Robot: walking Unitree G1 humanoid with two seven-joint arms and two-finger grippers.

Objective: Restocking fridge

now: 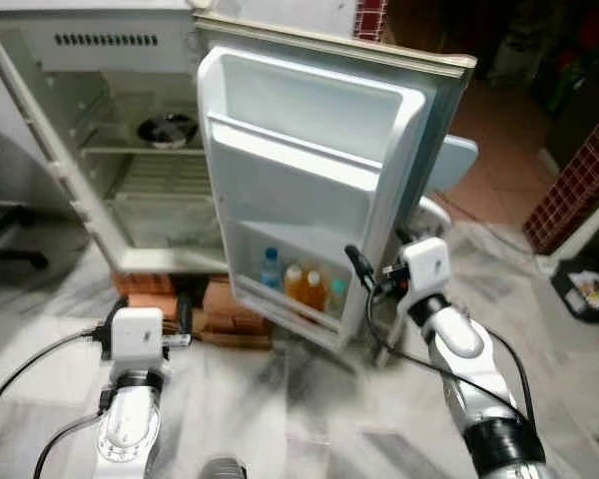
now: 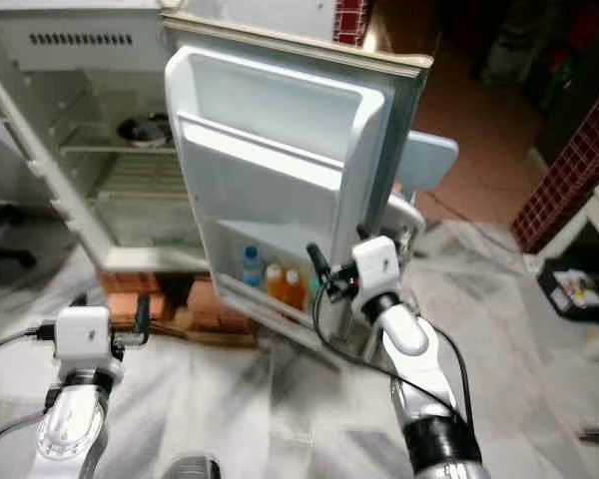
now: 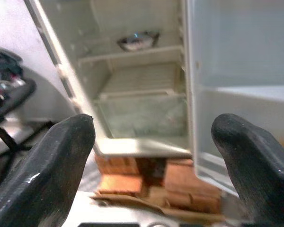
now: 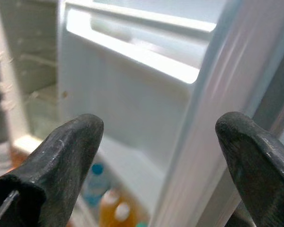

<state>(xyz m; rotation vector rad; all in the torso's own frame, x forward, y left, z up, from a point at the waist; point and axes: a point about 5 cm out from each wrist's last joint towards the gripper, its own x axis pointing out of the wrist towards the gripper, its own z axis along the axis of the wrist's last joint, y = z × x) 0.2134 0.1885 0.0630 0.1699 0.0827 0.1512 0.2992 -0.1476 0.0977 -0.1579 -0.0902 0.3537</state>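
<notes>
Right tool (image 1: 362,271), fingers apart, sat at your fridge door (image 1: 309,170) edge; bottles (image 1: 299,284) just left; left tool (image 1: 185,317) farther off, fingers apart.

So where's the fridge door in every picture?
Left eye view: the open fridge door stands in the middle, its inside facing the robot.
Right eye view: the same, in the middle.
Left wrist view: the door is a pale wall beside the fridge's open inside.
Right wrist view: the door is very close, past both black fingers.
Shared landmark: the door's bright middle shelf rail.
</notes>
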